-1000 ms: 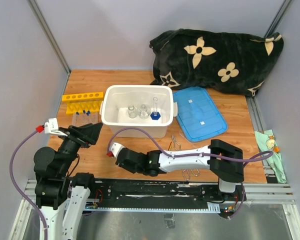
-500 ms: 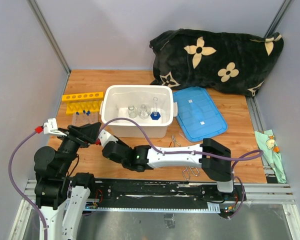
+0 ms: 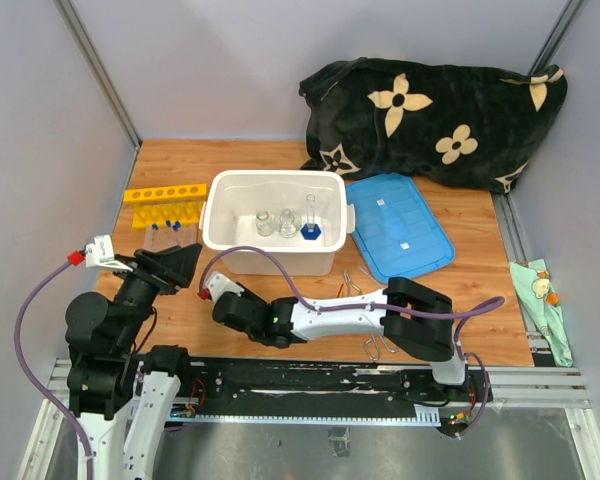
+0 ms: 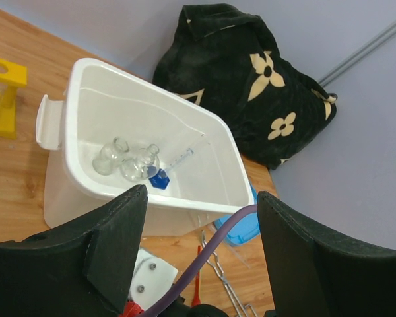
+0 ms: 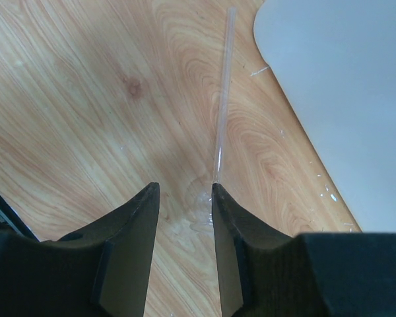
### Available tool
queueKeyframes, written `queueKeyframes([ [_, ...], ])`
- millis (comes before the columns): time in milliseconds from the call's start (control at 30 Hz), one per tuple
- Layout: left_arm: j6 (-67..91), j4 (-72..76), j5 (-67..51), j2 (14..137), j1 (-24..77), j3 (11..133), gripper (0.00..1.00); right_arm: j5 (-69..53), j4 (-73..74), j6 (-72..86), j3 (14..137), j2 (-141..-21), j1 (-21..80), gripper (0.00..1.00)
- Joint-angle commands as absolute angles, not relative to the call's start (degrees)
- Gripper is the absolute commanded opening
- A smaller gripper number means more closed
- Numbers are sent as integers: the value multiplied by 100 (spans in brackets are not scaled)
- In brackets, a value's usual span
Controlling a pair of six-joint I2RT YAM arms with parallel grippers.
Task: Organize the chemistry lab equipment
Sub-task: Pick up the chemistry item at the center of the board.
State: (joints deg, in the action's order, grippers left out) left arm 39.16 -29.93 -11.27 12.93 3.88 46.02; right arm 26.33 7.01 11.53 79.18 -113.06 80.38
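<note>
- Writing: the only labels I see are two small white stickers (image 3: 378, 203) on the blue lid (image 3: 425, 255). Their print is too small to read.
- Counts: one white tub (image 3: 220, 238), one lid, one yellow rack (image 3: 165, 193), one pair of metal tongs (image 3: 352, 283) and one red-handled spatula (image 4: 197, 287).
- Inside the tub I count at least two small clear flasks (image 4: 109, 158), close together. Beside them is one slim clear cylinder (image 4: 185, 155) on a blue base.
- The rack stands on the wooden table (image 3: 180, 160), left of the tub, with a row of round holes on top. Blue-capped tubes (image 3: 170, 230) lie just in front of it, too small to count.
- The tongs and spatula lie on the wood in front of the tub, partly under my right arm (image 3: 340, 315).
- My left claw (image 4: 201, 201) hangs above the table, looking over the tub. Its fingers are wide apart and hold nothing.
- My right claw (image 5: 185, 188) is low over bare wood in front of the tub. Its fingers are partly apart, with wood showing between them.
- A thin clear rod (image 5: 223, 99) lies on the wood, its near end right at one fingertip of the right claw. I cannot tell whether they touch.
- A black cloth (image 3: 435, 120) is heaped at the back right, behind the lid. At least three whole cream flowers show on it.
</note>
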Motion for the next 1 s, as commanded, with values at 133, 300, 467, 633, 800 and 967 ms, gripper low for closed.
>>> queueKeyframes([
  [133,3784,-2972,-1170,1407,413,4790,71,2232,238,1379,7526,-11317,7745,38],
  [300,3762,-3003,-1134,1406,413,4790,71,1873,103,1472,7400,-11287,7557,38],
  [467,3744,-3005,-1099,1423,413,4783,72,1845,75,1441,7400,-11323,7526,38],
  [633,3718,-3004,-1072,1433,413,4775,72,1764,34,1467,7359,-11464,7471,37],
  [800,3718,-3009,-1051,1433,413,4756,72,1702,16,1475,7324,-11551,7428,37],
  [967,3701,-3010,-1036,1441,413,4749,72,1766,3,1494,7279,-11617,7379,36],
])
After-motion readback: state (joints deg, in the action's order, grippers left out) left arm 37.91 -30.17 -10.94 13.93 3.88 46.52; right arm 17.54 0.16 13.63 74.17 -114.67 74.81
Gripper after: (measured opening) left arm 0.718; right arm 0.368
